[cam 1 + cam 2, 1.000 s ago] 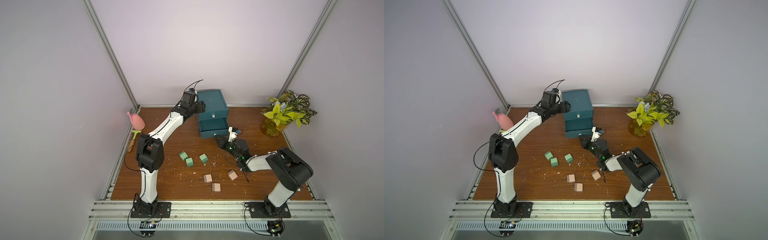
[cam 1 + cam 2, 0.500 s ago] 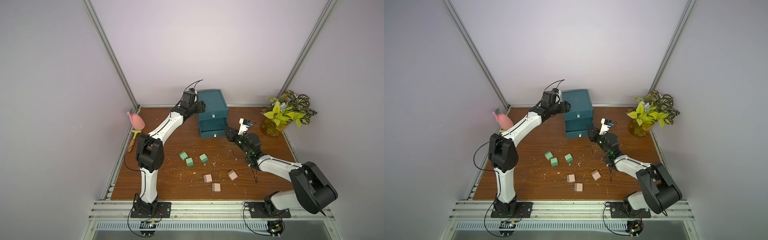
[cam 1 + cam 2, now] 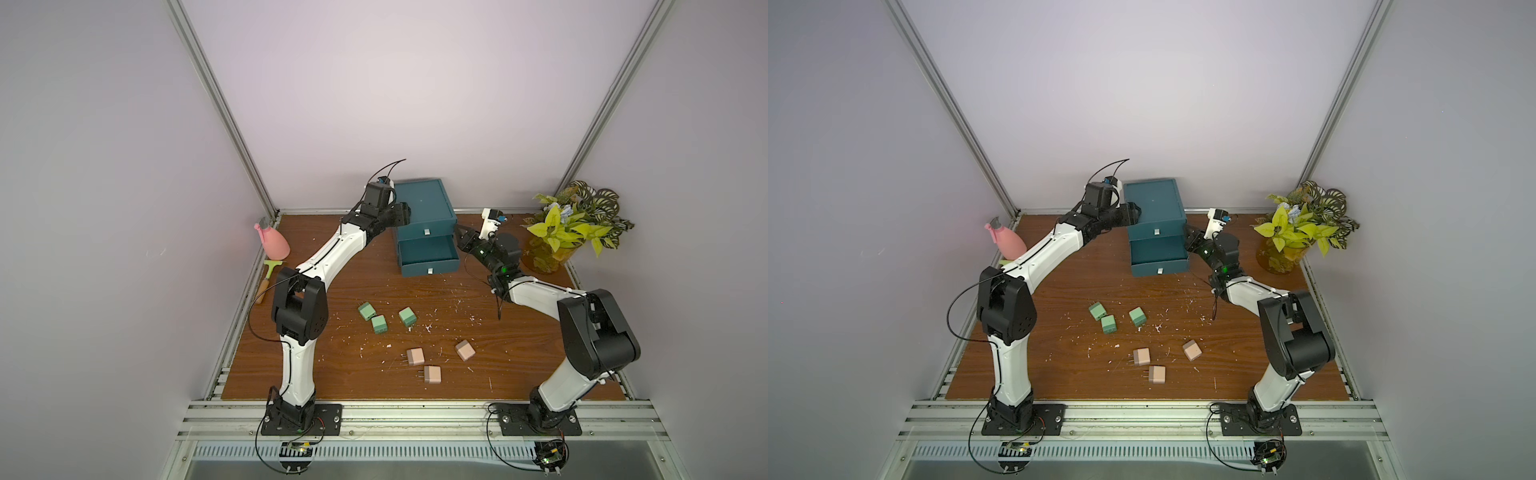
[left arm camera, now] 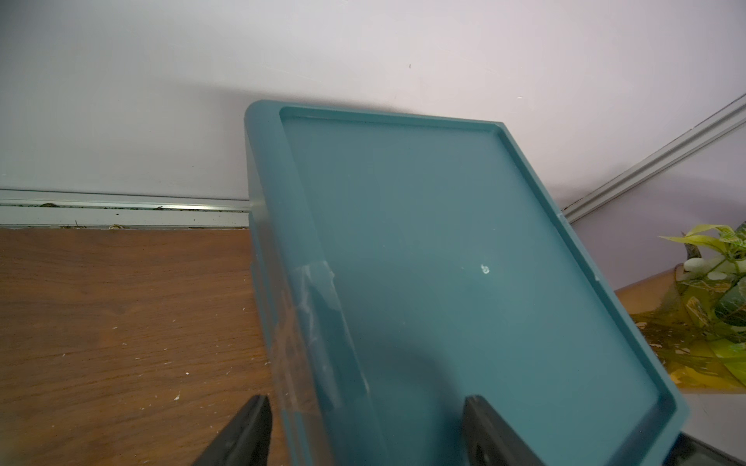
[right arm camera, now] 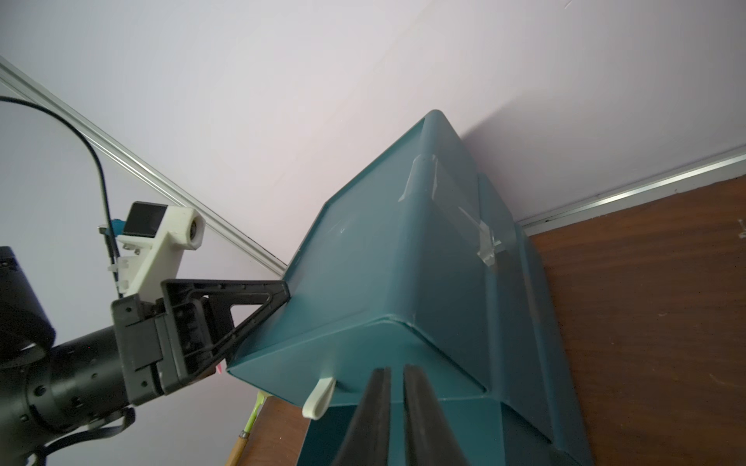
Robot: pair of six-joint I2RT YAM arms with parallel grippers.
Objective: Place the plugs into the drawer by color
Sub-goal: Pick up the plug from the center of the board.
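- The drawer chest [image 3: 422,203] stands at the back of the table [image 3: 519,365], close to the wall. Its top drawer [image 5: 363,359] is closed, and a lower open drawer [image 3: 415,269] juts out toward the arm bases. I can't tell whether that one is the middle or the bottom drawer.
- The left gripper [image 3: 402,210] is at the chest's upper left edge with its jaws apart, one finger down the outside wall and the other over the lid. To me it looks like bracing rather than clamping, though I can't say whether it actually presses.
- The right gripper [image 5: 397,387] has its fingers almost together, with only a slit between them and nothing held. It points at the chest from the right side, tips at the top drawer's front.
- What matters now is the white tab [image 5: 319,400] on that front. It sits just beside the tips, off toward the robot's left along the drawer face.
- The tab sticks out flat from the front, and the drawer would slide out toward the bases — so my guess is a short sideways shift to catch the tab, then a pull that way. The right arm is plainly the nearer one.
- The green plugs [image 3: 378,323] and beige plugs [image 3: 415,356] lie loose mid-table, three of each, well apart from both grippers — no teal-blue plug shows anywhere on the table.
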